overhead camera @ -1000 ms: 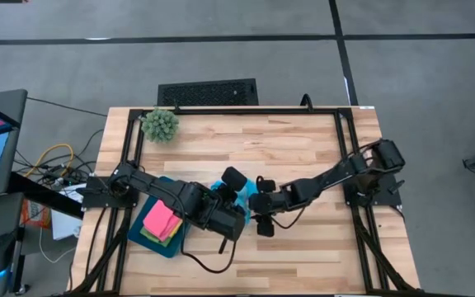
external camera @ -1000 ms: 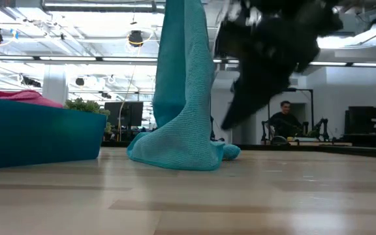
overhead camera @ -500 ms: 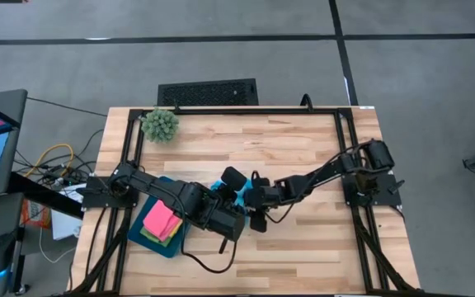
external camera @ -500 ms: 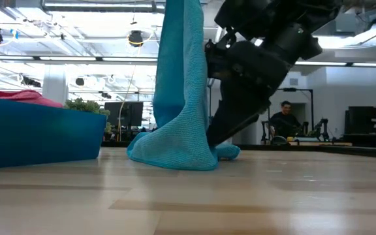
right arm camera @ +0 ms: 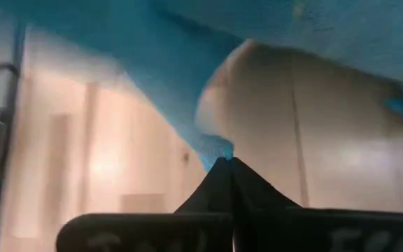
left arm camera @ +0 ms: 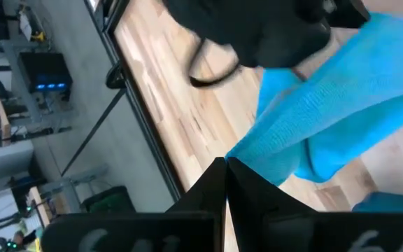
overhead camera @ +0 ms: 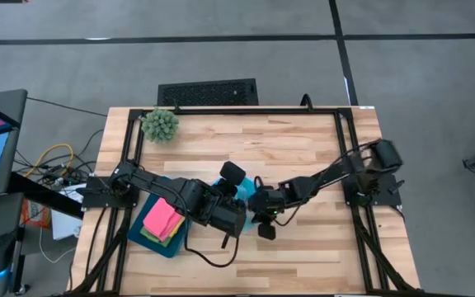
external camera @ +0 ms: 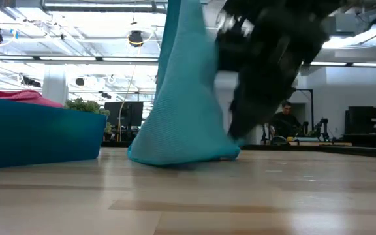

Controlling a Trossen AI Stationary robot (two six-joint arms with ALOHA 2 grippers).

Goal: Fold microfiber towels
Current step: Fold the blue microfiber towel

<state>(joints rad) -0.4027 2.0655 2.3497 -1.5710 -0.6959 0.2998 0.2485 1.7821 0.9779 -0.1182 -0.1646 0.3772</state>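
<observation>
Near the middle of the high view, the soft light blue microfiber towel (external camera: 185, 111) hangs tall between both arms, with the left gripper (left arm camera: 225, 165) pinched shut on its top and the right gripper (right arm camera: 227, 162) pinched shut on a lower edge beside it.

The high view looks straight down on the whole table (overhead camera: 303, 148). The low view faces level across it. Both wrist views sit close behind their fingers. All share the light blue towel (external camera: 185, 124).
</observation>
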